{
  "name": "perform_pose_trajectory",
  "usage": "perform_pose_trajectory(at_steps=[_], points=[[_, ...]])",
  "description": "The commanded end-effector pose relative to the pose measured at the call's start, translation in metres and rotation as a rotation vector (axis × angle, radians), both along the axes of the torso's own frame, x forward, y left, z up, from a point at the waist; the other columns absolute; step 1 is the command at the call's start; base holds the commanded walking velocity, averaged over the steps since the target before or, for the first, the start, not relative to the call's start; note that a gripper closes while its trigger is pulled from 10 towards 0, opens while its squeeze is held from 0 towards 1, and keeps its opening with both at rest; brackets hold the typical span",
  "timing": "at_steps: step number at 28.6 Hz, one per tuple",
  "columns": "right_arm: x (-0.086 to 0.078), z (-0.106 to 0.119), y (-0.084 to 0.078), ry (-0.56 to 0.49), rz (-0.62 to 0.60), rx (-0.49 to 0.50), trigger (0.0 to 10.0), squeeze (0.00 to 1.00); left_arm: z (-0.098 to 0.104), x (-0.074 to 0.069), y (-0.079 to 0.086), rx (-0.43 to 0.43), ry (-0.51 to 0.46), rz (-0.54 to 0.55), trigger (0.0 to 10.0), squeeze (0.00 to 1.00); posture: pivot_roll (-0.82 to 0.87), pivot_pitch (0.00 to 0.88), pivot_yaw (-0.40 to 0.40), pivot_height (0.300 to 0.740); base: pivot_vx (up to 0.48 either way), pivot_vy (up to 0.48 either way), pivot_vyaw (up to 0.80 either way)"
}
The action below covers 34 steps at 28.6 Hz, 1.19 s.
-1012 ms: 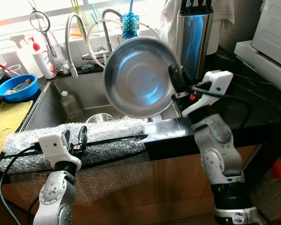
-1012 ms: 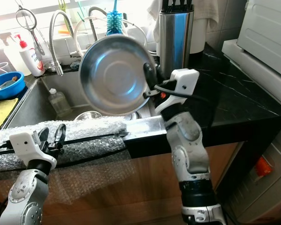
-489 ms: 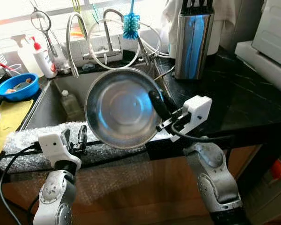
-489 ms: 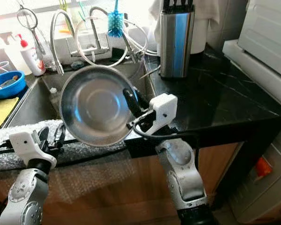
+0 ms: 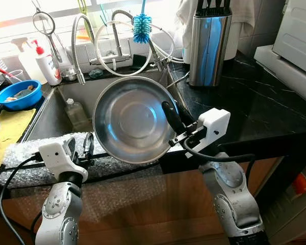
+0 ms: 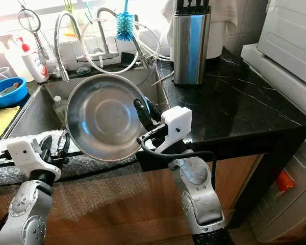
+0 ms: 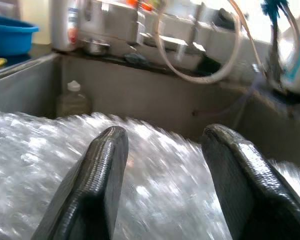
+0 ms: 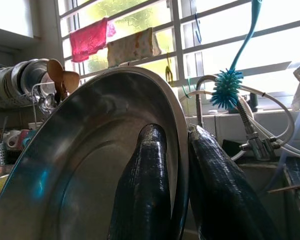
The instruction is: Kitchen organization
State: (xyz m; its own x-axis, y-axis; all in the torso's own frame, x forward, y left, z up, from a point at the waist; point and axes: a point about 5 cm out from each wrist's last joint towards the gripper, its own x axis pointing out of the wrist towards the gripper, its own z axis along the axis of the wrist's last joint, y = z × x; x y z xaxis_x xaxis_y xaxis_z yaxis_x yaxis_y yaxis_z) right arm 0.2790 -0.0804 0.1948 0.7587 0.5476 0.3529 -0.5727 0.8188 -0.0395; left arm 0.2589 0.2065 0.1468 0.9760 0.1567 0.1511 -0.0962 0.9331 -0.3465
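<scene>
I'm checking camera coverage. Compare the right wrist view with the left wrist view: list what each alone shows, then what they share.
Right wrist alone: the right gripper, jaws shut on the rim of a steel bowl, cloths hung at the window and a dish rack. Left wrist alone: the left gripper, jaws open over bubble wrap, plus a blue bowl. Shared: the blue brush and the sink hoses.

Right end effector [image 5: 174, 113] clamped, left end effector [image 5: 79, 147] fingers parted.

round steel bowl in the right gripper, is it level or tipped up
Tipped up on edge. The round steel bowl faces the camera with its hollow, its rim pinched by the right gripper over the sink's front edge.
</scene>
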Motion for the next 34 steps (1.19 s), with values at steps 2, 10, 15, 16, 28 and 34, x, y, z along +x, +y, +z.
perform_pose_trajectory(at_steps=[2,10,15,16,28,34], points=[[-0.001,0.009,0.001,-0.041,-0.003,0.015,10.0,0.00,0.015,0.001,0.019,-0.027,-0.051,0.061,10.0,0.00,-0.08,0.000,0.126,0.740,0.000,0.000,0.00],[0.003,0.009,-0.005,-0.045,-0.044,0.011,10.0,0.00,0.023,0.001,0.024,-0.009,-0.077,-0.007,10.0,1.00,-0.08,0.000,0.131,0.740,0.000,0.000,0.00],[0.004,0.008,-0.007,-0.043,-0.054,0.005,10.0,0.00,0.022,0.000,0.011,-0.040,-0.076,-0.132,10.0,1.00,-0.07,0.000,0.130,0.740,0.000,0.000,0.00],[0.004,0.007,-0.007,-0.043,-0.056,0.005,10.0,0.00,0.021,0.000,0.008,-0.044,-0.072,-0.152,10.0,1.00,-0.08,0.000,0.131,0.740,0.000,0.000,0.00],[0.007,0.008,-0.008,-0.045,-0.071,-0.006,10.0,0.00,0.025,0.000,-0.006,-0.168,-0.095,-0.252,10.0,0.00,-0.08,0.000,0.132,0.740,0.000,0.000,0.00],[0.009,0.009,-0.012,-0.046,-0.090,-0.012,10.0,0.00,0.025,0.001,-0.005,-0.177,-0.093,-0.233,10.0,0.00,-0.08,0.000,0.132,0.740,0.000,0.000,0.00]])
